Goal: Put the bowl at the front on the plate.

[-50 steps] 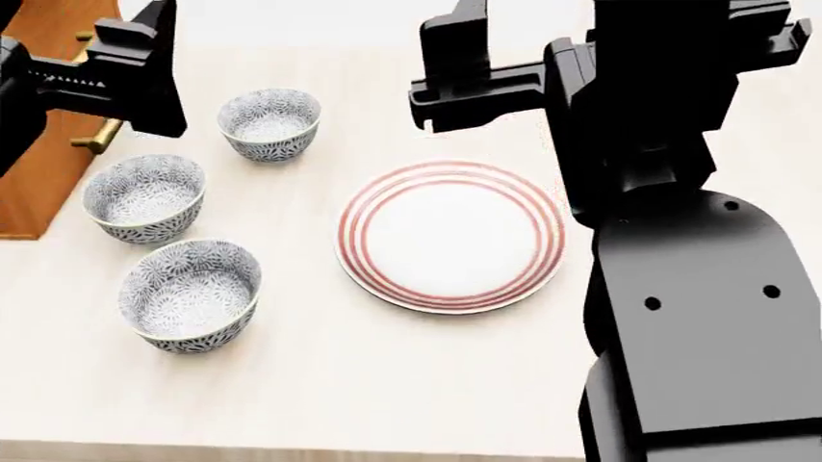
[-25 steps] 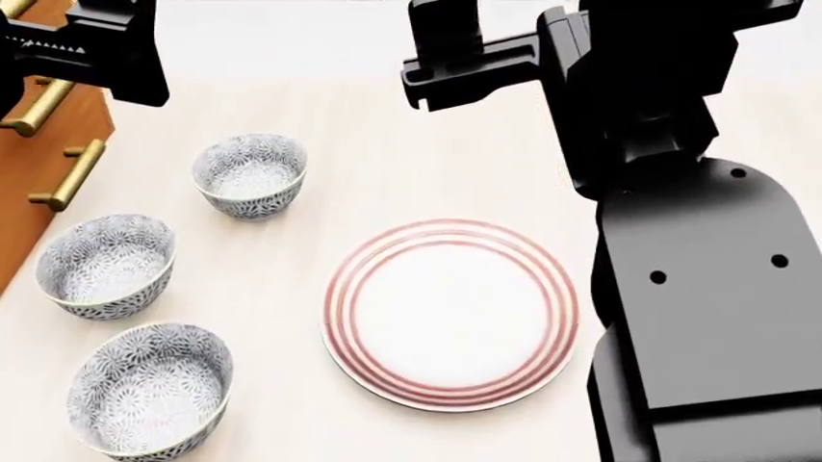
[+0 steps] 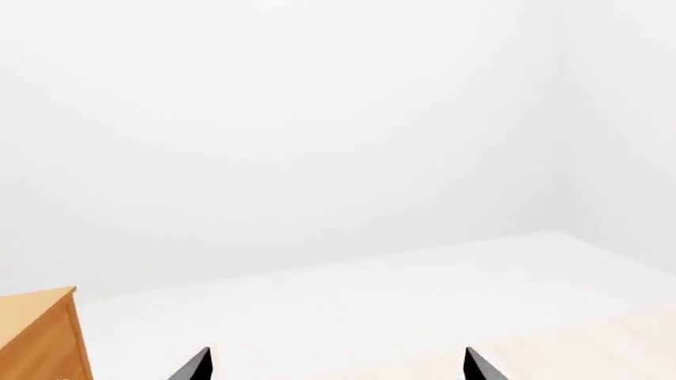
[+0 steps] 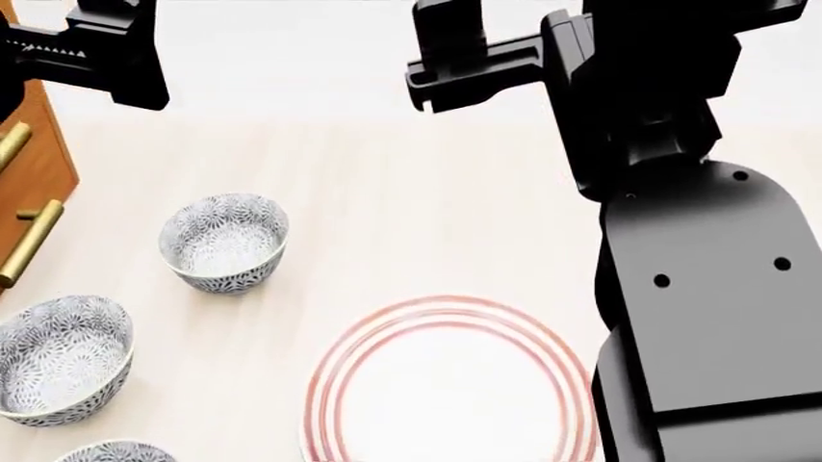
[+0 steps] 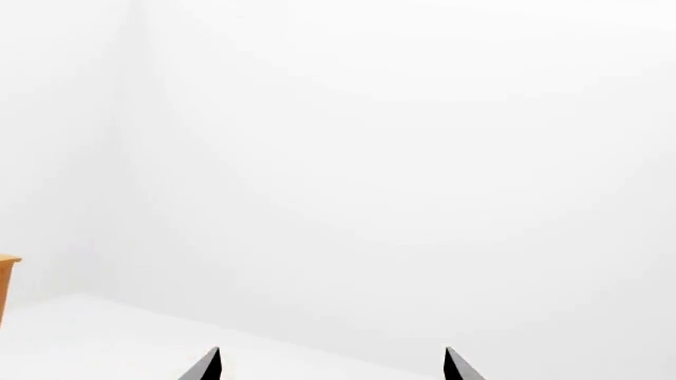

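The bowl (image 4: 114,451) is being shown only as a rim at the head view's bottom edge, on the table (image 4: 385,192), left of the plate (image 4: 449,385) and apart from it. Both grippers, left (image 3: 329,366) and right (image 5: 329,364), are being held wide apart, gripping nothing.

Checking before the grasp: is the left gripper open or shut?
Open. In the left wrist view, the left gripper has its jaws standing wide apart with nothing between them.

The small grey-blue floral ceramic bowl (image 4: 114,450) sits upright, cropped at lower left; the large red-ringed white plate (image 4: 449,385) lies flat at bottom centre.
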